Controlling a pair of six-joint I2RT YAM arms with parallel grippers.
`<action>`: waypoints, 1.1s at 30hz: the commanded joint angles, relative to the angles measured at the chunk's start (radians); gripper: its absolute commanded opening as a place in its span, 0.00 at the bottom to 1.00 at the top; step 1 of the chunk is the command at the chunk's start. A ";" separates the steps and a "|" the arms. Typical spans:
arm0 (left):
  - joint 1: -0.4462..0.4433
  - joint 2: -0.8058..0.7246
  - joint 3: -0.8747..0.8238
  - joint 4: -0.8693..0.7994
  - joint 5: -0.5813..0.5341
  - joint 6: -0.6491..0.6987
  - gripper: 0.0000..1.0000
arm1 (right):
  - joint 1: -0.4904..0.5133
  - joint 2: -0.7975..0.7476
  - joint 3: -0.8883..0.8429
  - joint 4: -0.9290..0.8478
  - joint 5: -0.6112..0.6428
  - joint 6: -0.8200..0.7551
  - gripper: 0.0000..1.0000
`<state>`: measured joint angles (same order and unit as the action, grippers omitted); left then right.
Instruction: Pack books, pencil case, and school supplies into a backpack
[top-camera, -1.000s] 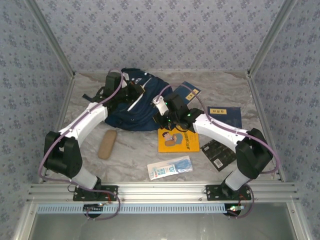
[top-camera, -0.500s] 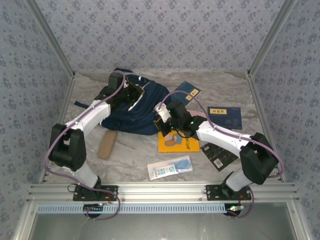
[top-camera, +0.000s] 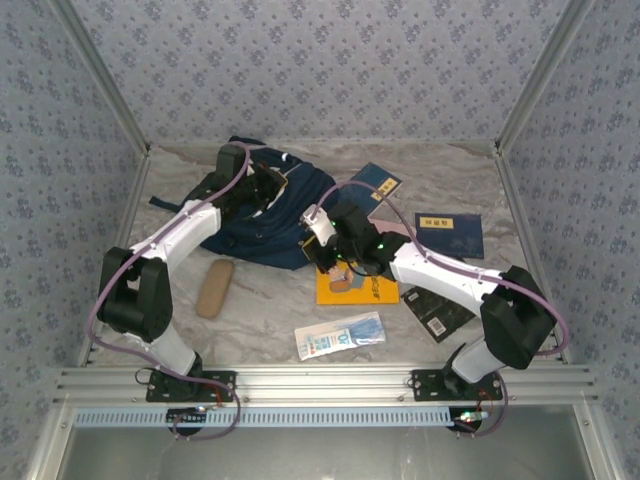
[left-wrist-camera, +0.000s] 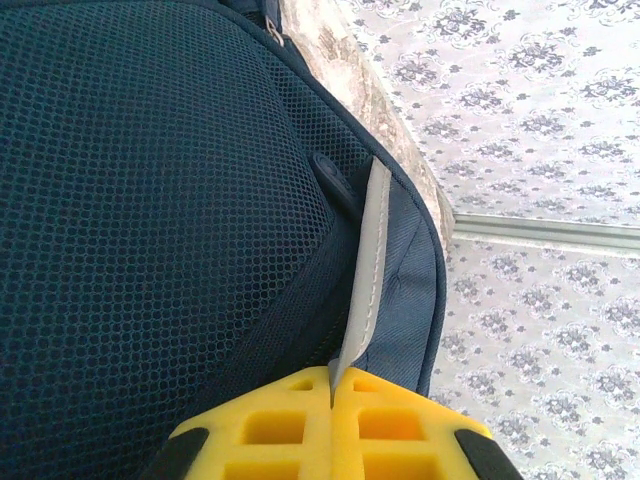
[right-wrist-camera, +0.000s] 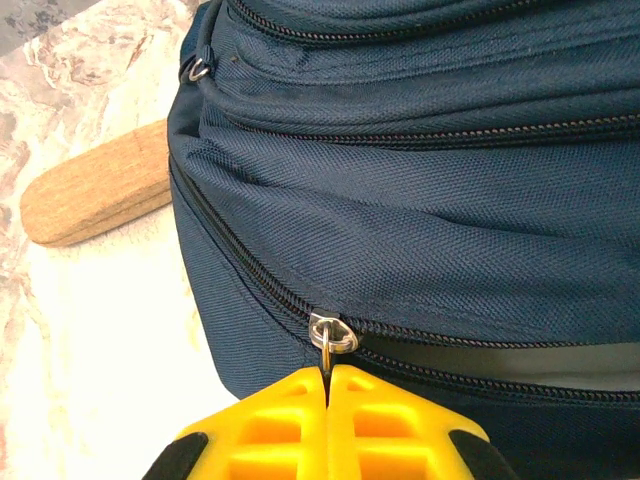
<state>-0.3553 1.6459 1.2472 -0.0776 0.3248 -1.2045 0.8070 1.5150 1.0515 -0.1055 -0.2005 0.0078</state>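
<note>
The navy backpack (top-camera: 262, 222) lies on the counter (top-camera: 262, 310) left of centre in the overhead frame. The right fingers (right-wrist-camera: 336, 388) are clenched on its silver zipper pull (right-wrist-camera: 331, 337), bottom centre of the right wrist view. Up top, the left fingers (left-wrist-camera: 342, 398) pinch the grey reflective strip (left-wrist-camera: 368, 260) beside the mesh panel, while the orange book (top-camera: 375, 290), tan pencil case (top-camera: 214, 288) and printed packet (top-camera: 340, 335) lie on the counter just below the bag.
</note>
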 joint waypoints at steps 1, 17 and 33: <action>-0.004 -0.018 0.023 0.121 -0.024 -0.019 0.00 | -0.019 0.002 -0.011 0.008 -0.159 0.046 0.03; -0.030 -0.021 -0.006 0.127 -0.001 0.002 0.00 | -0.143 0.058 -0.189 0.251 -0.352 0.163 0.19; -0.040 -0.015 0.011 0.110 -0.029 0.007 0.00 | -0.024 0.004 -0.191 0.199 -0.123 0.017 0.00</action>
<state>-0.3866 1.6459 1.2236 -0.0734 0.3237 -1.1938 0.7319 1.5490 0.8352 0.1467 -0.3618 0.0780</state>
